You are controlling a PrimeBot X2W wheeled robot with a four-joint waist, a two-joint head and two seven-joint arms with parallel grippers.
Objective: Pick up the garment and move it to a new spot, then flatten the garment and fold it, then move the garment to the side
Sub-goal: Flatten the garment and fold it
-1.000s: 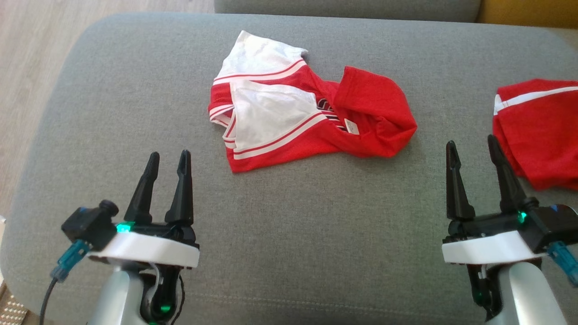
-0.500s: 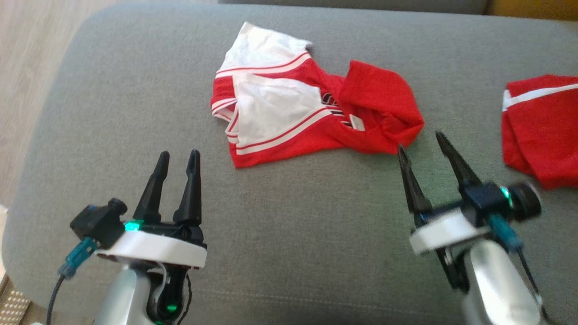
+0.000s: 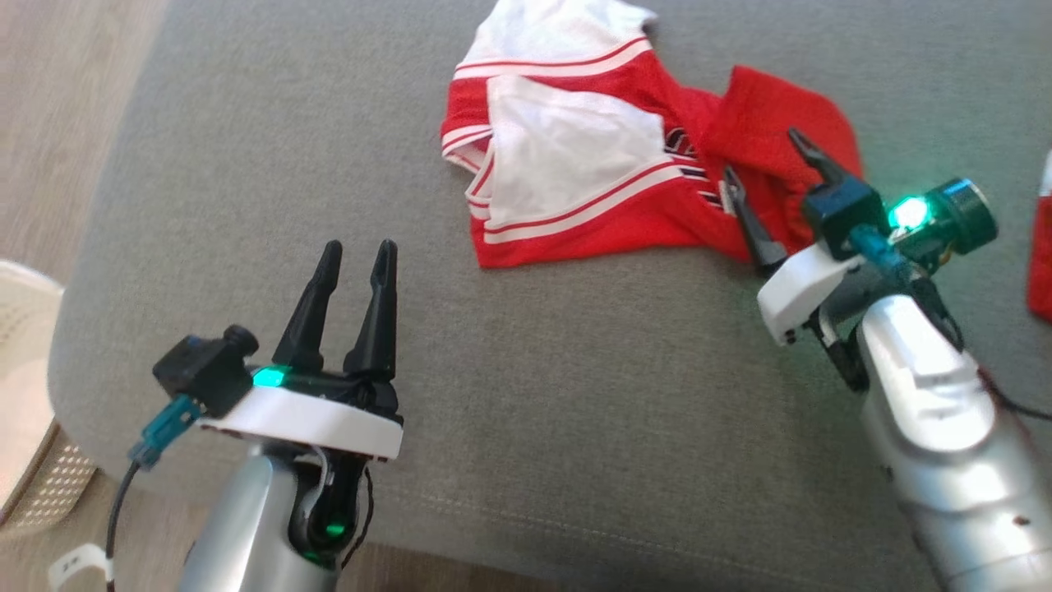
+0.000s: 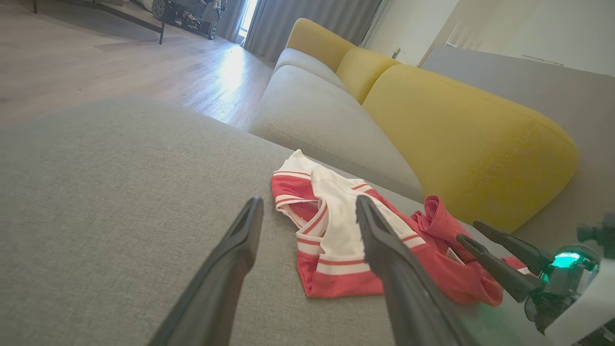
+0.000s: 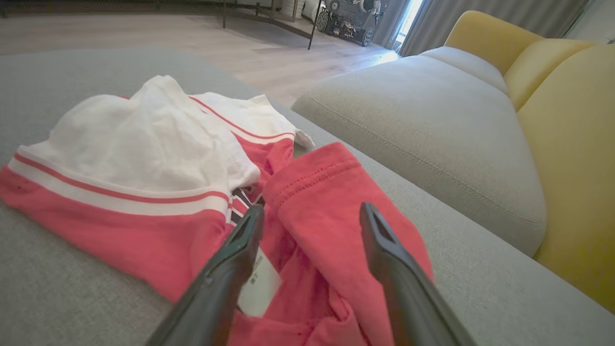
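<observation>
The right gripper (image 3: 764, 160) has its two fingers spread wide and holds nothing. Its tips straddle the red fold at the 3 o'clock end of the garment (image 3: 567, 156); whether they touch the cloth cannot be told. The left gripper (image 3: 358, 248), at 7 o'clock in the head view, is also parted and empty, over the bare grey cushion (image 3: 246, 148) and well apart from the garment. The garment lies crumpled at 12 to 1 o'clock. There are two grippers, one red-and-white garment, one other red cloth (image 3: 1042, 247) at the 3 o'clock edge, and one pale basket (image 3: 41, 477) at 8 o'clock.
</observation>
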